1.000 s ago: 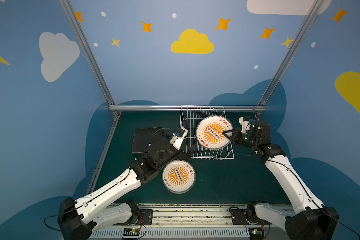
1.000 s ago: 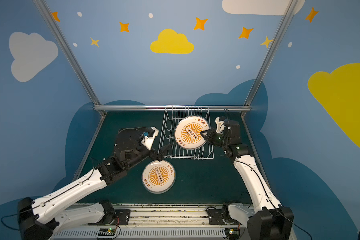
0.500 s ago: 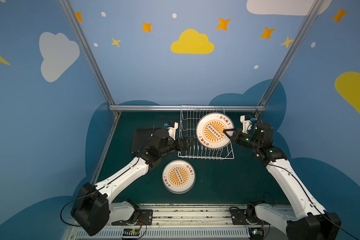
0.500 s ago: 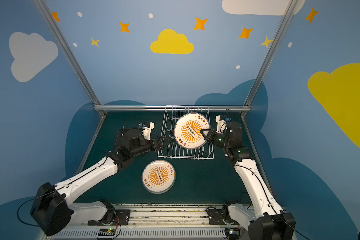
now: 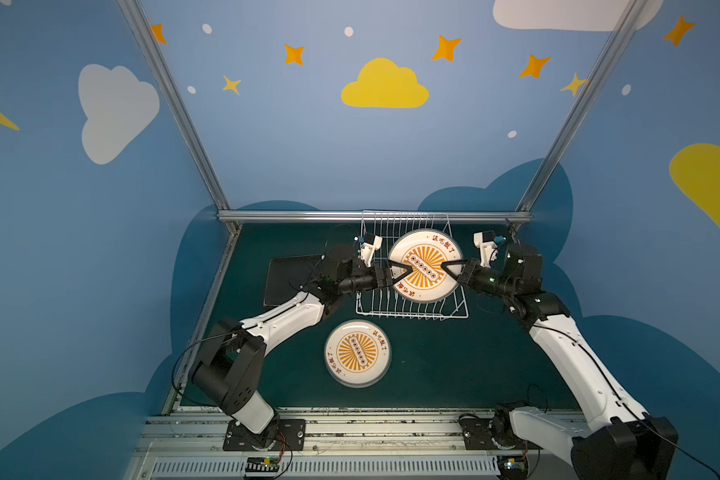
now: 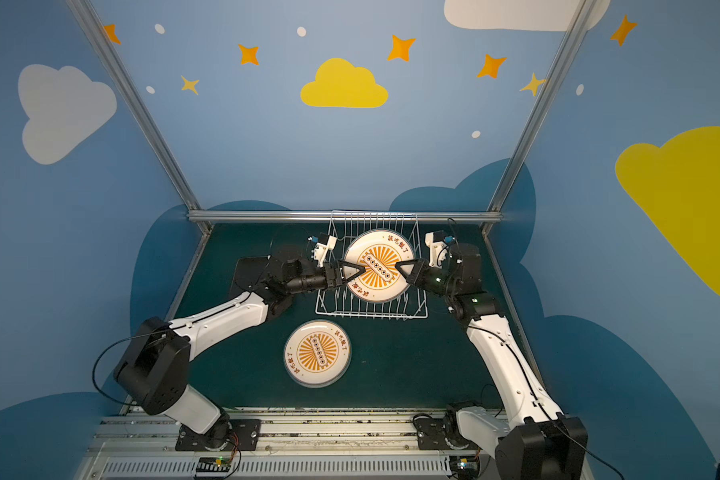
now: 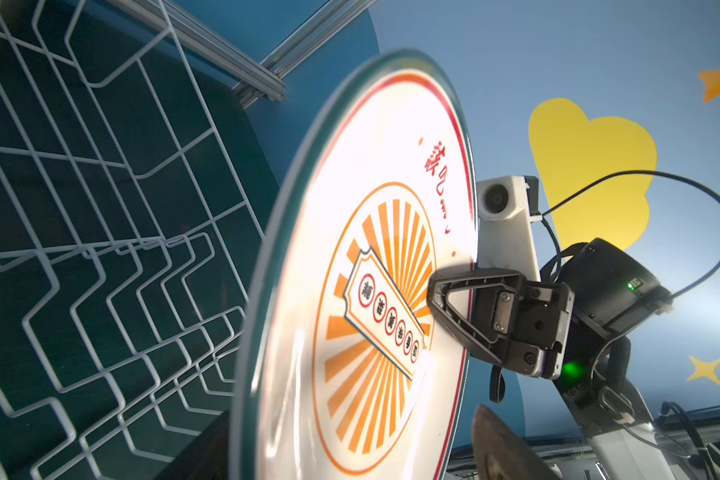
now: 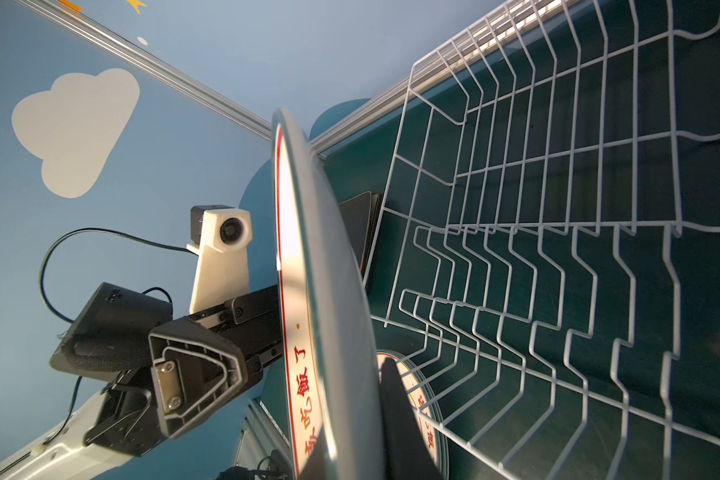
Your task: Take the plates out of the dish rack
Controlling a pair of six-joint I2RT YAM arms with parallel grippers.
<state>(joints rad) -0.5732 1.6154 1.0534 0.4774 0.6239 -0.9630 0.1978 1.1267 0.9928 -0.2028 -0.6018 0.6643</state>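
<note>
One plate point(image 5: 425, 266) | right end effector point(image 5: 443, 266) pinching rim | left end effector point(image 5: 406, 270) astride

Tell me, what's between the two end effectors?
Only a round white plate with an orange sunburst print spans that gap, clear in both top views.

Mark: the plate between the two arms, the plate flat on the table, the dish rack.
plate between the arms point(image 5: 424, 266): in a top view, on its printed centre.
plate on the table point(image 5: 357, 353): in a top view, on its orange centre.
dish rack point(image 5: 412, 316): in a top view, on its near rim wire.
</note>
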